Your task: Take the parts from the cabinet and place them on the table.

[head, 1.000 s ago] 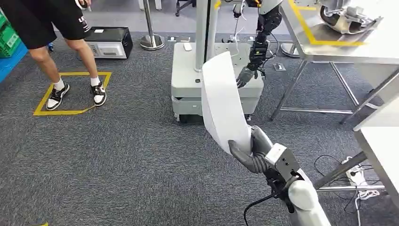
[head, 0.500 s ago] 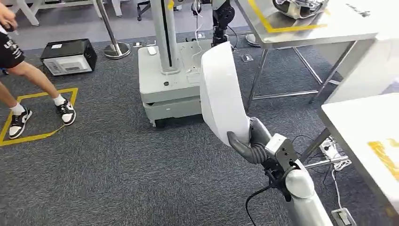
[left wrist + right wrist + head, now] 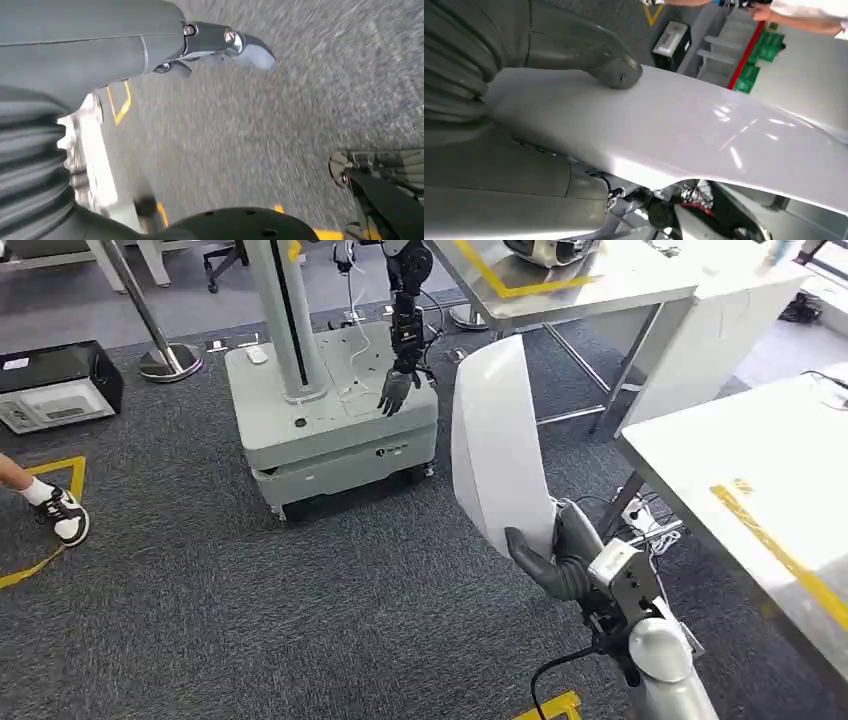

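white panel [image 3: 495,445] upright in right hand [image 3: 560,560]

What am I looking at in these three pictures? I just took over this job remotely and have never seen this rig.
This is a two-legged humanoid robot with two arms, each ending in a many-fingered hand. The wide picture is from its head, looking forward and down at a carpeted workshop floor. Its right hand grips a curved white panel, the part being carried. The table with yellow tape stands at the right. Ahead is another machine on a grey wheeled base with its own dark arm hanging; a person's shoe shows at the left edge. The other two pictures come from cameras at the wrists. The right one shows the thumb pressing on the panel. The left one, blurred, shows the left hand over carpet, holding nothing.
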Controlling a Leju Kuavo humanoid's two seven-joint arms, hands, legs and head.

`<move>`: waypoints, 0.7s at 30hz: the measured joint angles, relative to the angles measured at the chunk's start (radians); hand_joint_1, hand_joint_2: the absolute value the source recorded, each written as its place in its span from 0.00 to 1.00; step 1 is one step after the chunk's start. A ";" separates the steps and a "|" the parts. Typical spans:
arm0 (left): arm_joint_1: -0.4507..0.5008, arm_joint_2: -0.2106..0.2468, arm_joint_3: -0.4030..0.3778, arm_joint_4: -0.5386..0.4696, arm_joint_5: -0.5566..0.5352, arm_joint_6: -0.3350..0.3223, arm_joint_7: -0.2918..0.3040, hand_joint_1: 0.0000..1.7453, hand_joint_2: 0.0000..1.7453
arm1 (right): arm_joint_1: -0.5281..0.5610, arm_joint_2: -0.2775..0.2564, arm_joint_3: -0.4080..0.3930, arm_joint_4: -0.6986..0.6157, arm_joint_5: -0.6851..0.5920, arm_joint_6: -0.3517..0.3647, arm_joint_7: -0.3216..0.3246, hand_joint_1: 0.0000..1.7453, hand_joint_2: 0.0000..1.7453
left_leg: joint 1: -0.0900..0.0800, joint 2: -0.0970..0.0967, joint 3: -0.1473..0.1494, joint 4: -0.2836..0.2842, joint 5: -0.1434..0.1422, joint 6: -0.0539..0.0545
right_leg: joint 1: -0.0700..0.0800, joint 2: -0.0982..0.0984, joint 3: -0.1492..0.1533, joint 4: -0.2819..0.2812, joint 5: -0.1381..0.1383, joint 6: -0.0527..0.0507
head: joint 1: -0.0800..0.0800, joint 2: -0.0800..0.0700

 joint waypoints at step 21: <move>-0.009 0.015 0.000 0.001 0.014 0.000 -0.009 0.00 1.00 | -0.025 0.003 0.008 -0.021 0.000 0.001 0.000 1.00 1.00 | 0.017 -0.123 0.000 0.009 0.003 -0.032 | -0.012 0.140 0.052 -0.133 0.047 0.011 | -0.006 0.000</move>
